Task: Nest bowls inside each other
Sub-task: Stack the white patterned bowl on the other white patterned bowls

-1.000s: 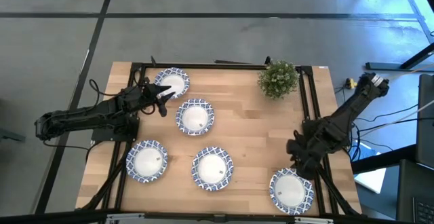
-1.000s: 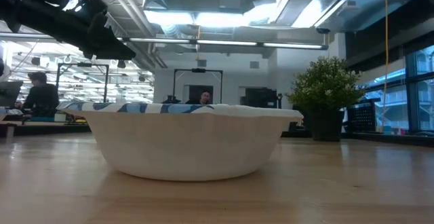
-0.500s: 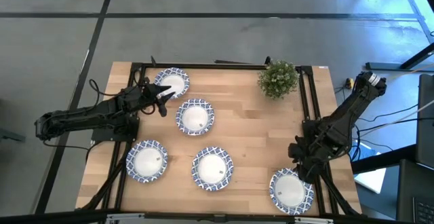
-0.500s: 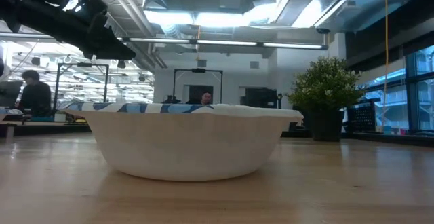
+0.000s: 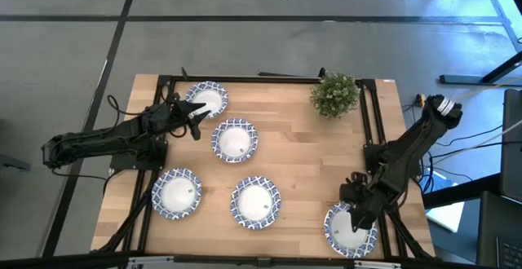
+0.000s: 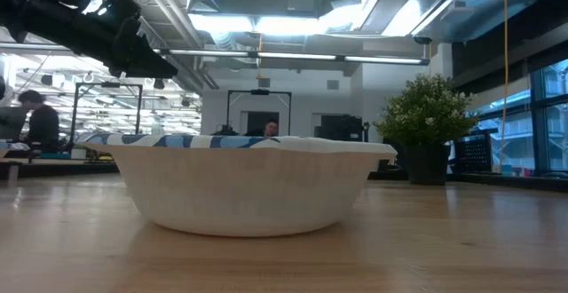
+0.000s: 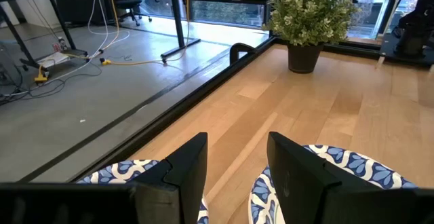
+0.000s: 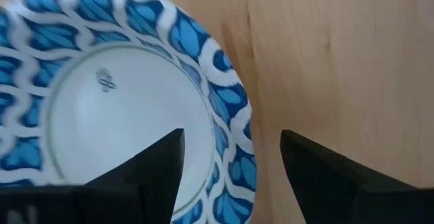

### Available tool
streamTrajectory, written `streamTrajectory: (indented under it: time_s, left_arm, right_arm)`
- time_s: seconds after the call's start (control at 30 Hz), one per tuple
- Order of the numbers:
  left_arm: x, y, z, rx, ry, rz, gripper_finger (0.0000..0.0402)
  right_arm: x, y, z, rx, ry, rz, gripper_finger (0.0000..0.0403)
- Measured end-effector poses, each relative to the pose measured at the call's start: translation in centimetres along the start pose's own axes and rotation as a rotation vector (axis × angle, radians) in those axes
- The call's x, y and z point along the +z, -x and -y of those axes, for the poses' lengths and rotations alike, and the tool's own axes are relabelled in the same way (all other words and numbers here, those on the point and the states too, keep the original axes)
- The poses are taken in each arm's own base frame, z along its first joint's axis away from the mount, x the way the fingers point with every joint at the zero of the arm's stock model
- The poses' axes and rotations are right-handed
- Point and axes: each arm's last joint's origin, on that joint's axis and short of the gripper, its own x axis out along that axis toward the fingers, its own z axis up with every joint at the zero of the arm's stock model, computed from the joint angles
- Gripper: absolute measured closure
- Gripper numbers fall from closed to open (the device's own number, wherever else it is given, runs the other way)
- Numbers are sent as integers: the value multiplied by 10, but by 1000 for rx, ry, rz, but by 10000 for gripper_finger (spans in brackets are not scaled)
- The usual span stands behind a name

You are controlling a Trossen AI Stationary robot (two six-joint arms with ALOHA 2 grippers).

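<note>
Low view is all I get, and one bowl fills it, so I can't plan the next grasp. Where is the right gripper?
Observer: The right gripper is over the corner bowl at the table's right edge, at the end away from the potted plant.
Operator: Is it lined up on the rim?
Observer: In the right wrist view its fingers are open, and that bowl's patterned rim lies between them.
Operator: And the left arm?
Observer: The left gripper waits open between the back bowl and the second bowl on the left side.
</note>
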Motion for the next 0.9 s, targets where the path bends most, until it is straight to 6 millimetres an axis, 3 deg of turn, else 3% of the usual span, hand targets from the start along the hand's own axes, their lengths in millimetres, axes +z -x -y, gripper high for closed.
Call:
streamTrajectory:
  time_s: [0.37,0.9]
  left_arm:
    - [0,0,0,-8,2,0,253]
    - [0,0,0,-8,2,0,253]
  right_arm:
    - [-1,-13,-2,-49,-17,-27,174]
    - [-1,-12,-3,-45,-16,-27,373]
